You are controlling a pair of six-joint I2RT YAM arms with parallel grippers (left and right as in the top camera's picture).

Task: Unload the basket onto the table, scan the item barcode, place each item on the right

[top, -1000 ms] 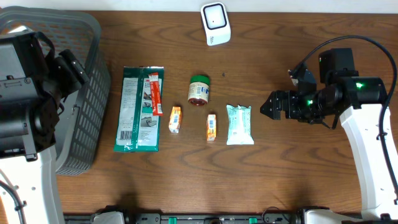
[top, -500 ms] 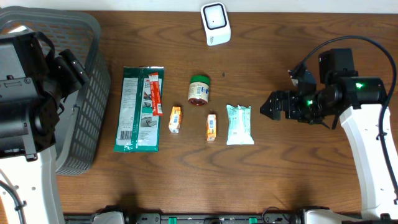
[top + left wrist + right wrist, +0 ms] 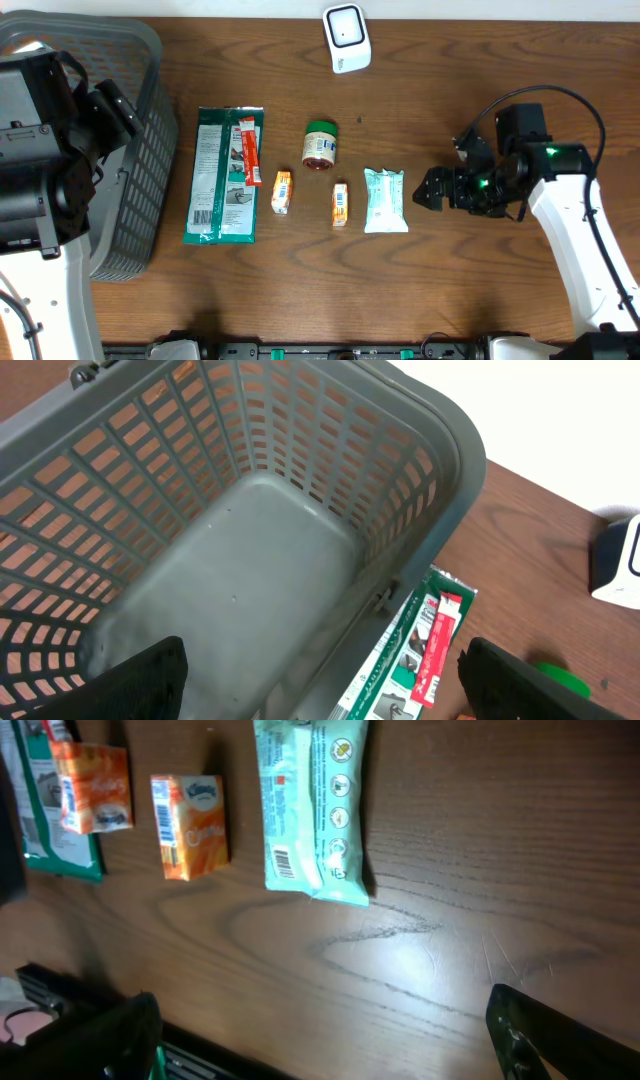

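on the table (image 3: 470, 290), a row of small items is lying between the two arms. the mint-green pack (image 3: 385, 199) is lying flat right of centre, with its barcode (image 3: 285, 865) facing up near one end. the right tool (image 3: 427, 192) is hovering just right of that pack, not touching it, with its jaws standing wide apart and gripping nothing. the white scanner (image 3: 346, 38) is sitting at the far edge, well apart from the pack and from both tools. left of the pack, two small orange boxes (image 3: 341, 203) (image 3: 283, 191) are lying side by side with a gap between them. a green-lidded jar (image 3: 320, 145) is lying just behind them. further left, a long green bag (image 3: 222, 175) is lying flat with a red stick pack (image 3: 248, 150) resting on its right edge. the left tool (image 3: 320, 680) is hanging over the grey basket (image 3: 300, 440) at the left end of the table. its jaws are spread wide and it is gripping nothing. the basket's floor is showing bare in the left wrist view.
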